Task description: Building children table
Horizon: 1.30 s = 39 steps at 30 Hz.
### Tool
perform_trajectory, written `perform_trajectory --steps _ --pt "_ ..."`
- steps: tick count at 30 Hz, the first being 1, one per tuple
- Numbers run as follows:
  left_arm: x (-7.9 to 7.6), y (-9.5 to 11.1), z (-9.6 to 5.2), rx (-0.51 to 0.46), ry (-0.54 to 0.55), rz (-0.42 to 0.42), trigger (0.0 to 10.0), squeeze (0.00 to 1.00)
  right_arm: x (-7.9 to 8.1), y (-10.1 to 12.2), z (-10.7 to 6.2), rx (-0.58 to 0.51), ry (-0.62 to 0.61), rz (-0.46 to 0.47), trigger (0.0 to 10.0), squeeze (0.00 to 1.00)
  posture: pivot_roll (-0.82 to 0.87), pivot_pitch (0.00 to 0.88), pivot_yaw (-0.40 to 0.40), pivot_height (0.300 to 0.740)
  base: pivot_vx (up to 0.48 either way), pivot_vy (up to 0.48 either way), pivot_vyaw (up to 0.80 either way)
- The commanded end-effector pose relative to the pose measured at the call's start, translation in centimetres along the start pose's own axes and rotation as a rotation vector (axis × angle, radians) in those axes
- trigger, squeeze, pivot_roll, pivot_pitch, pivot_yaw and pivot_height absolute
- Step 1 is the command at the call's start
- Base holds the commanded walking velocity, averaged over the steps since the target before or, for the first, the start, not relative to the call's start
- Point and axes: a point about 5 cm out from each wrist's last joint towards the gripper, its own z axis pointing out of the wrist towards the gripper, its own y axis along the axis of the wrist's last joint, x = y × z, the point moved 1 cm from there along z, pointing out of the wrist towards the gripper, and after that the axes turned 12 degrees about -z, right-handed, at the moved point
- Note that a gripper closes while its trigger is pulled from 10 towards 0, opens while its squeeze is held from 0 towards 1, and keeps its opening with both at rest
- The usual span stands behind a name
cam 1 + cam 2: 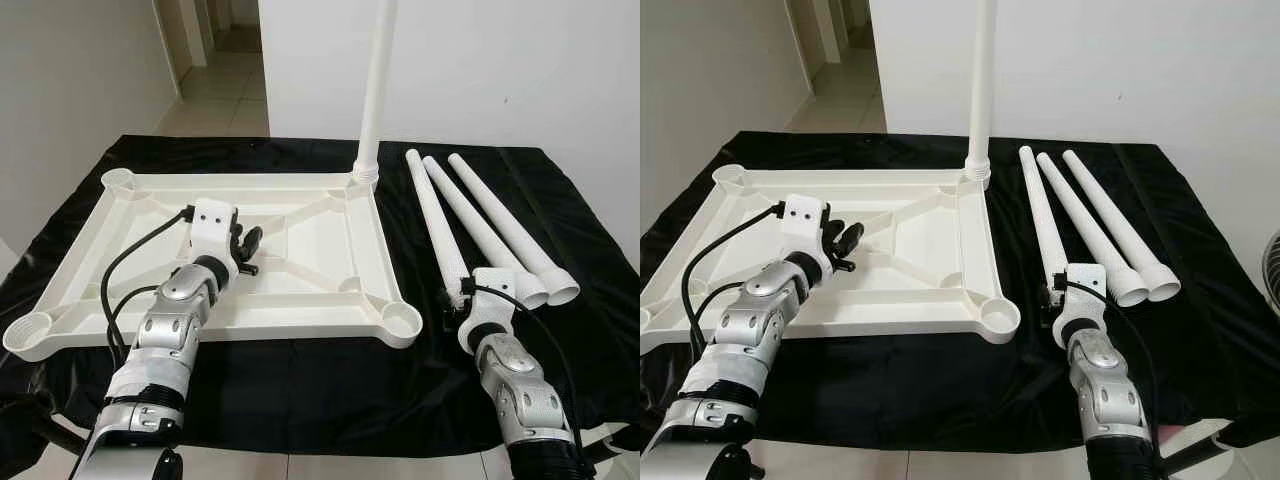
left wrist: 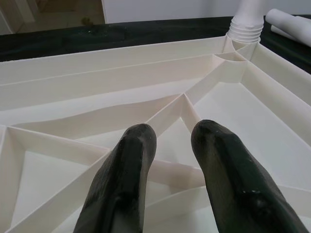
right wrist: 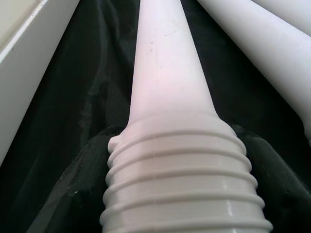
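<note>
A white tabletop [image 1: 240, 182] lies upside down on the black cloth, ribs facing up. One white leg [image 1: 377, 90] stands upright, screwed into the far right corner socket. Three loose legs lie side by side to its right. My right gripper [image 1: 458, 298] is shut on the threaded end of the nearest loose leg [image 1: 435, 215], whose threads [image 3: 180, 189] sit between the black fingers [image 3: 85, 184]. My left gripper [image 1: 247, 247] hovers over the ribs in the middle of the tabletop, its two fingers [image 2: 133, 160] a little apart and holding nothing.
The other two legs [image 1: 478, 222] [image 1: 508, 220] lie further right with their threaded ends toward me. Open sockets [image 1: 400, 320] [image 1: 30, 330] mark the near corners. The black cloth [image 1: 330, 380] hangs over the front edge. A white wall stands behind, with a hallway at the far left.
</note>
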Motion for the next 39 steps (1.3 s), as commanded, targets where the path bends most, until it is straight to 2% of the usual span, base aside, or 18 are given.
perform_trajectory --steps 1,2,3,10,11,12,15,19,22,26,28,30,33,34,35,37,38,39 --pt "0.1 0.9 0.0 -0.021 0.013 -0.02 10.0 0.0 -0.5 1.7 -0.1 -0.119 -0.036 0.051 0.0 0.37 -0.03 0.076 0.032 0.74 0.0 0.0 0.0" --pt "0.1 0.9 0.0 -0.021 0.013 -0.02 10.0 0.0 -0.5 1.7 -0.1 -0.119 -0.036 0.051 0.0 0.37 -0.03 0.076 0.032 0.74 0.0 0.0 0.0" --pt "0.1 1.2 0.0 -0.029 0.003 -0.025 10.0 0.0 -0.7 2.5 -0.3 -0.18 -0.061 0.053 10.0 0.37 -0.03 0.076 0.032 0.74 0.0 0.0 0.0" --pt "-0.1 2.3 -0.1 -0.047 -0.075 -0.031 10.0 0.0 -0.8 4.6 -0.8 -0.342 -0.09 0.053 10.0 0.35 -0.03 0.074 0.034 0.74 0.0 0.0 0.0" --pt "-0.2 2.7 -0.1 -0.051 -0.108 -0.028 10.0 0.0 -0.5 5.4 -1.2 -0.401 -0.081 0.067 10.0 0.35 -0.03 0.073 0.035 0.74 0.0 0.0 0.0" --pt "-0.2 2.7 -0.1 -0.051 -0.108 -0.028 10.0 0.0 -0.5 5.4 -1.2 -0.401 -0.081 0.067 10.0 0.35 -0.03 0.073 0.035 0.74 0.0 0.0 0.0" --pt "-0.9 3.6 0.0 -0.054 -0.201 -0.023 10.0 0.0 0.6 7.5 -1.9 -0.541 -0.037 0.04 10.0 0.35 -0.03 0.068 0.046 0.74 0.0 0.0 0.0" --pt "-1.5 4.3 0.2 -0.054 -0.261 -0.036 10.0 0.0 1.0 8.7 -2.0 -0.591 -0.013 0.042 10.0 0.35 -0.03 0.064 0.054 0.74 0.0 0.0 0.0" --pt "-2.8 5.5 0.3 -0.056 -0.38 -0.065 10.0 0.0 1.4 10.6 -1.9 -0.676 0.007 0.041 10.0 0.35 -0.03 0.057 0.059 0.74 0.0 0.0 0.0" --pt "-3.7 6.8 0.3 -0.063 -0.475 -0.075 10.0 0.0 1.4 12.1 -1.9 -0.735 0.014 0.045 10.0 0.35 -0.03 0.052 0.064 0.74 0.0 0.0 0.0" --pt "-3.7 6.8 0.3 -0.063 -0.475 -0.075 10.0 0.0 1.4 12.1 -1.9 -0.735 0.014 0.045 10.0 0.35 -0.03 0.052 0.064 0.74 0.0 0.0 0.0" --pt "-3.7 7.9 0.7 -0.079 -0.487 -0.044 10.0 0.0 1.1 13.5 -1.8 -0.78 0.006 0.052 10.0 0.35 -0.03 0.049 0.071 0.74 0.0 0.0 0.0" --pt "-3.6 8.4 0.9 -0.086 -0.481 -0.035 10.0 0.0 0.9 14.1 -1.8 -0.803 -0.001 0.056 10.0 0.35 -0.03 0.047 0.073 0.74 0.0 0.0 0.0" --pt "-3.5 8.8 1.1 -0.096 -0.475 -0.037 10.0 0.09 0.8 14.7 -1.8 -0.828 -0.005 0.052 10.0 0.35 -0.04 0.043 0.079 0.74 0.0 0.0 0.0" --pt "-3.4 9.2 1.2 -0.102 -0.472 -0.047 10.0 0.35 0.7 15.1 -1.9 -0.843 -0.006 0.052 10.0 0.35 -0.04 0.041 0.08 0.74 0.0 0.0 0.0" --pt "-3.4 9.2 1.2 -0.102 -0.472 -0.047 10.0 0.35 0.7 15.1 -1.9 -0.843 -0.006 0.052 10.0 0.35 -0.04 0.041 0.08 0.74 0.0 0.0 0.0" --pt "-3.4 9.6 1.2 -0.111 -0.485 -0.06 10.0 1.0 0.8 15.5 -2.0 -0.861 -0.001 0.048 10.0 0.35 -0.04 0.038 0.079 0.74 0.0 0.0 0.0" --pt "-3.6 10.1 1.1 -0.119 -0.507 -0.076 10.0 1.0 1.0 15.8 -2.0 -0.878 0.012 0.046 10.0 0.34 -0.04 0.036 0.079 0.74 0.0 0.0 0.0"
